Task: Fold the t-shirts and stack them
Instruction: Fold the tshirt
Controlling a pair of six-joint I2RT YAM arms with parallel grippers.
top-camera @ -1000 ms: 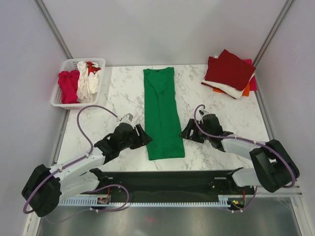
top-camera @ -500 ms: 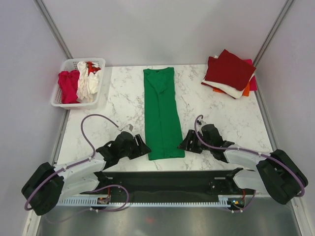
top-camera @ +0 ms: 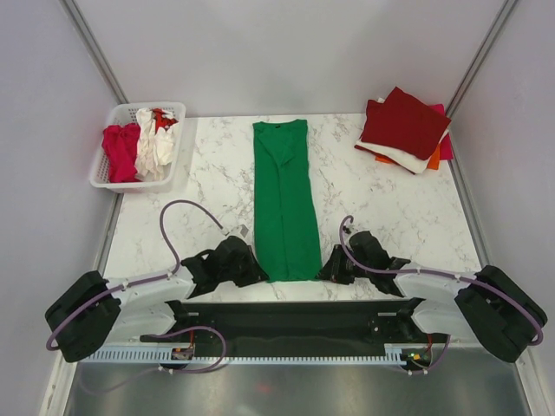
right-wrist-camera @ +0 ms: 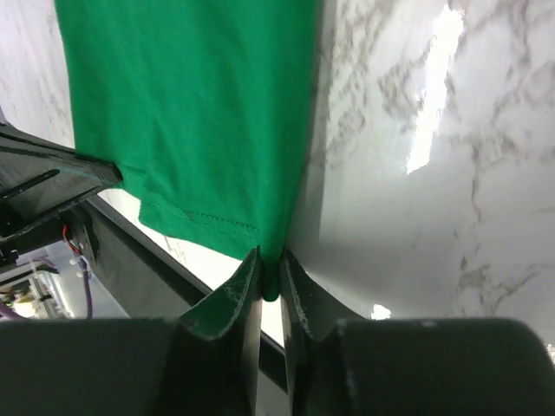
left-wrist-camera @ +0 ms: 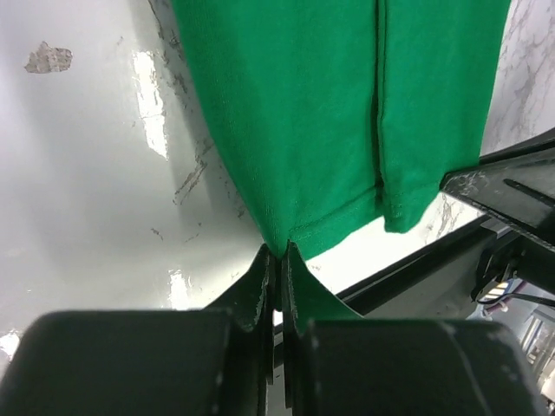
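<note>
The bench (top-camera: 381,208) has a white, grey-veined marble-pattern top; in the left wrist view its surface (left-wrist-camera: 87,173) is glossy and shows bright light reflections. A white plastic slatted basket (top-camera: 130,184) stands at the far left corner of the bench. Plain grey wall panels (top-camera: 286,52) enclose the cell on three sides and are joined by two slanted metal frame posts (top-camera: 95,48). A black base plate (top-camera: 286,321) runs along the near bench edge. A white slotted cable duct (top-camera: 286,354) lies just in front of it.

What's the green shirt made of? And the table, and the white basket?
The green shirt: soft knit cloth, probably cotton; matte, with a stitched hem. The table: looks like marble, white with grey veins and shiny glare, maybe a printed surface. The basket: likely plastic, white with slatted walls.
</note>
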